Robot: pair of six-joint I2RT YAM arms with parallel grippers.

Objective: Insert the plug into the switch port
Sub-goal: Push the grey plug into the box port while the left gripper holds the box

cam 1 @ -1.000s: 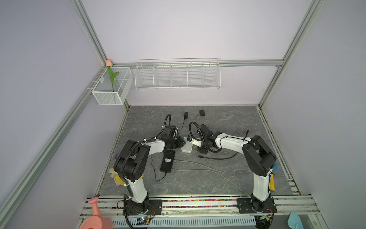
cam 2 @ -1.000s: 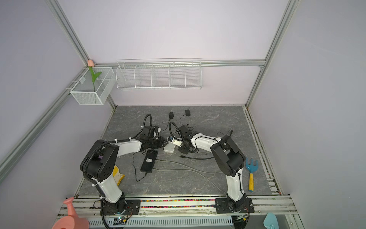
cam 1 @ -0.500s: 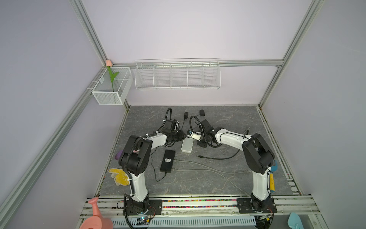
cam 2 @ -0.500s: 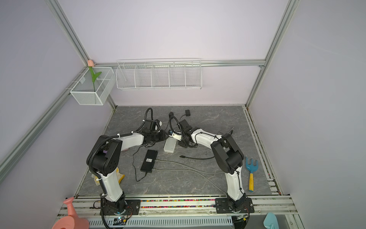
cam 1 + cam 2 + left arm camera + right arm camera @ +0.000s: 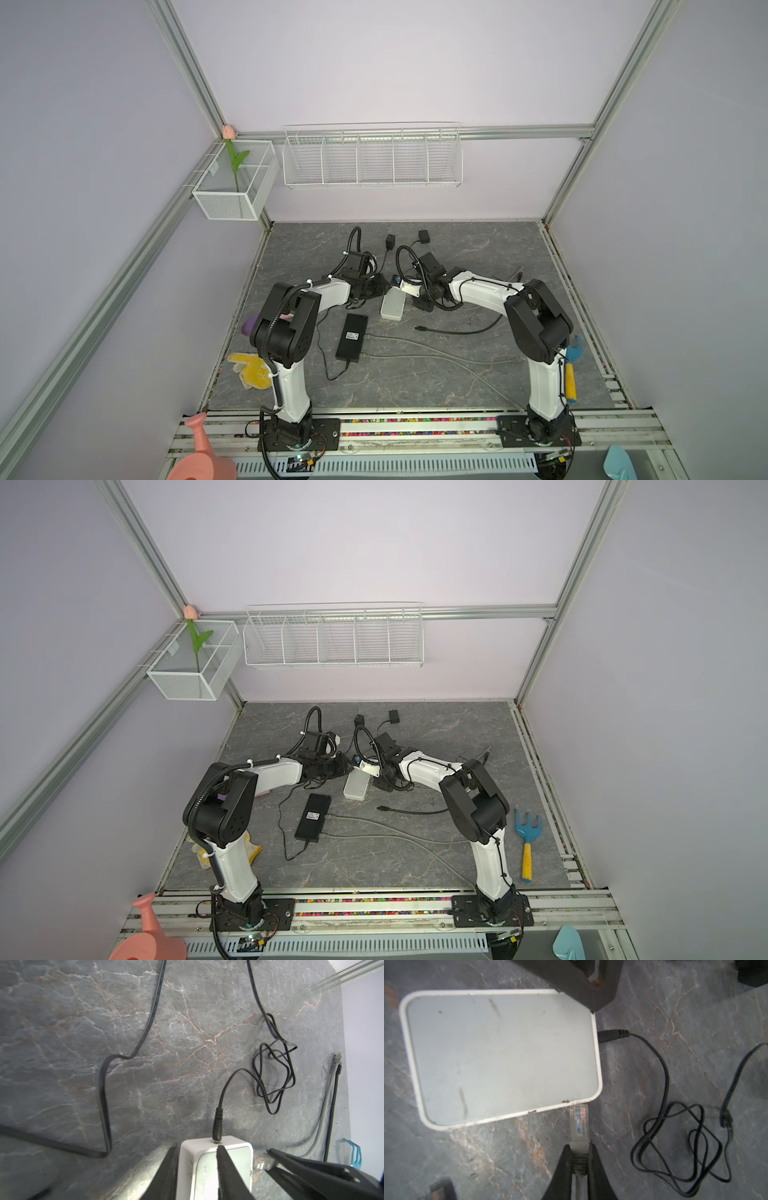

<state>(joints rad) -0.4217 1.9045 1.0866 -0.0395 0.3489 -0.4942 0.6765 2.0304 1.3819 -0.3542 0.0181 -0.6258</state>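
**At the side of the switch (image 5: 392, 307) — plug (image 5: 578, 1120) brought up, not yet seen to be in**

Both top views first. Compared with a second ago, the left arm (image 5: 328, 291) and the right arm (image 5: 478, 291) reach further out over the table (image 5: 457, 374). Their tips now meet at the far end of the white switch, which lies about where it lay. The plug is too small for us to make out here.

From the left wrist camera we see the left gripper (image 5: 197, 1150) astride one long edge of the switch — one finger beside its wall, the other over its top face, with a narrow gap between them. We cannot tell whether they pinch the case or only steady it. A black power lead (image 5: 217, 1126) sits in the short end, and the clear plug shows just beside the opposite wall.

From the right wrist camera, the right gripper (image 5: 580, 1148) is clamped on the plug's grey boot. The clear tip points at the switch's long side, near the corner by the power lead. We cannot tell whether it touches the rim or stands just short of it, and the port is hidden under the top face.

We judge that the reach has become the final approach. Alignment looks close, and what remains is a straight push along the plug's axis, with the case braced against sliding.
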